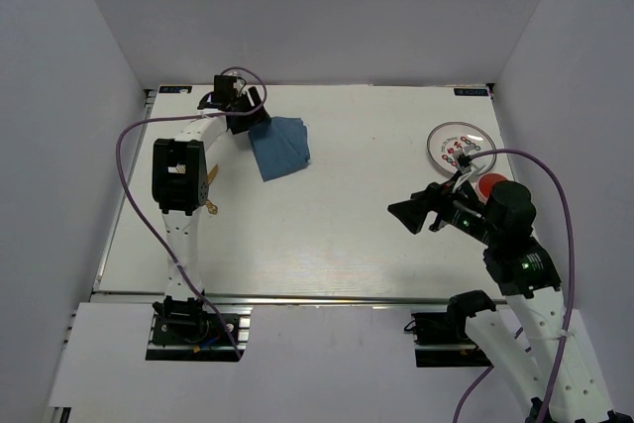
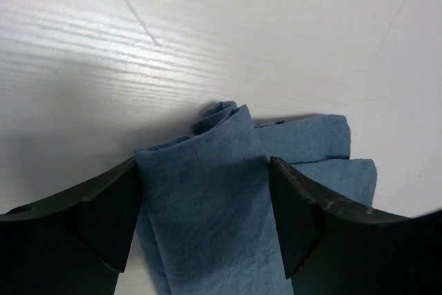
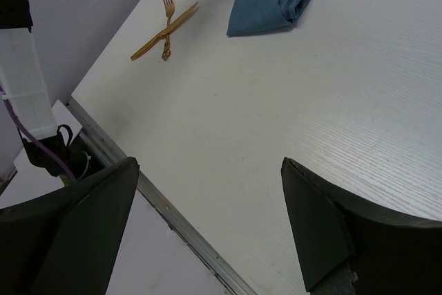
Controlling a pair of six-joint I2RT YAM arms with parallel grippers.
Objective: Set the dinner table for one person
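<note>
The cloth (image 1: 284, 151) lies at the far left of the table (image 1: 337, 235). The left hand (image 2: 206, 202) is down over the cloth's far-left end, with a finger (image 2: 110, 219) on each side of its narrow width, and the fold's length runs on toward the table's middle. That hand stands wide, the cloth's edges at its fingers but unbunched, so I judge nothing gripped yet. The right hand (image 1: 398, 213), wide open and empty, hovers well apart on the right.

left claw (image 2: 204, 195): jaws apart, arm extended | right claw (image 3: 208, 177): jaws wide
</note>
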